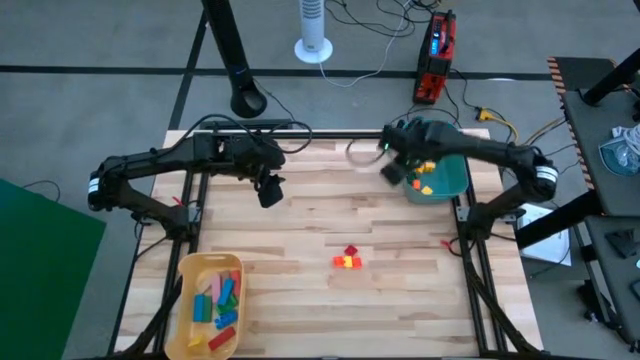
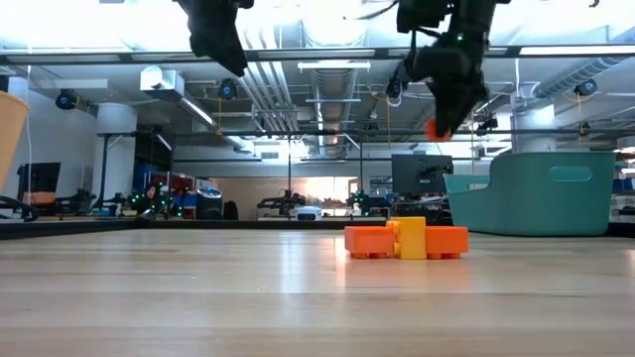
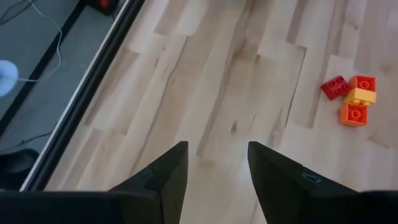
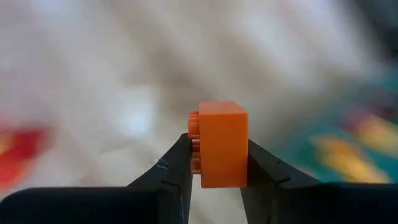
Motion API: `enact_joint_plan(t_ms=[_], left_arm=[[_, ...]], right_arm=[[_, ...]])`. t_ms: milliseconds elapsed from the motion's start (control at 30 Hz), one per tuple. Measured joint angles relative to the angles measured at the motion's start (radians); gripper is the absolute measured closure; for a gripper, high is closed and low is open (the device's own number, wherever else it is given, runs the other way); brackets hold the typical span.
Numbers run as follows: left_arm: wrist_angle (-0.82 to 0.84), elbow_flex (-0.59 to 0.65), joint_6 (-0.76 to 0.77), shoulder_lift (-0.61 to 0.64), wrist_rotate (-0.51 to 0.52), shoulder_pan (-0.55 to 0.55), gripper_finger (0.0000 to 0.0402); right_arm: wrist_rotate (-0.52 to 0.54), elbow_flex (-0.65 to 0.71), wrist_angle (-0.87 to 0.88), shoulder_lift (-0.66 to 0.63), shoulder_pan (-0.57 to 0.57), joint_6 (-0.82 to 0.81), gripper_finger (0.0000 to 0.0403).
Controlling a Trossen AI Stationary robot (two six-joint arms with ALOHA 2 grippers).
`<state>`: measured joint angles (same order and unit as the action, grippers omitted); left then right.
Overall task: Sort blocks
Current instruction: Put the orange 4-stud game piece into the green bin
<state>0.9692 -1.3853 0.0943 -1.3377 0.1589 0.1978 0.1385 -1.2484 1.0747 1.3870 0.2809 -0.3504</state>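
My right gripper (image 1: pixel 392 172) hangs high over the table's far right, beside the teal bin (image 1: pixel 455 175), shut on a small orange block (image 4: pixel 219 144); it also shows in the low view (image 2: pixel 437 127). A red, a yellow and two orange blocks (image 1: pixel 348 258) lie together on the table's middle, the orange ones resting on their studs (image 2: pixel 407 241). My left gripper (image 1: pixel 270 195) is open and empty, high over the table's far left part; its fingers (image 3: pixel 214 180) frame bare wood. The yellow tray (image 1: pixel 190 265) at the near left holds several coloured blocks. My right gripper pinches the orange block's two opposite side faces (image 4: pixel 239 149) between its two fingers. The block's studs (image 4: pixel 194 140) face one finger. The block is lifted clear of the table, well above it, at the fingers' free ends.
The teal bin holds a few yellow and orange blocks (image 1: pixel 425 185). A black frame rail (image 1: pixel 300 135) runs along the table's far edge, and frame legs stand at both sides. Open wood lies between the tray and the middle blocks.
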Motion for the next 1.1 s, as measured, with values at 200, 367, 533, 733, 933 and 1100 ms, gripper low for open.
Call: enact_joint_plan(t_ms=[200, 367, 533, 733, 933, 1100], left_arm=[[0.001, 0.000, -0.002, 0.000, 0.000, 0.000, 0.0248], [0.001, 0.000, 0.004, 0.000, 0.000, 0.000, 0.0248], [0.001, 0.000, 0.010, 0.000, 0.000, 0.000, 0.0248], [0.002, 0.000, 0.010, 0.000, -0.004, 0.000, 0.0248], [0.002, 0.000, 0.043, 0.000, -0.070, -0.008, 0.0248], [-0.015, 0.000, 0.246, 0.000, -0.078, -0.085, 0.0248]], right_arm=[[0.237, -0.114, 0.301, 0.030, 0.277, -0.193, 0.0316], [0.158, -0.104, 0.332, 0.037, 0.428, -0.234, 0.0297], [0.154, -0.104, 0.328, 0.029, 0.442, -0.251, 0.0190], [0.151, -0.104, 0.327, 0.028, 0.429, -0.295, 0.0144], [0.130, -0.104, 0.308, 0.003, 0.343, -0.305, 0.0165], [0.125, -0.104, 0.228, -0.068, 0.241, -0.272, 0.0191]])
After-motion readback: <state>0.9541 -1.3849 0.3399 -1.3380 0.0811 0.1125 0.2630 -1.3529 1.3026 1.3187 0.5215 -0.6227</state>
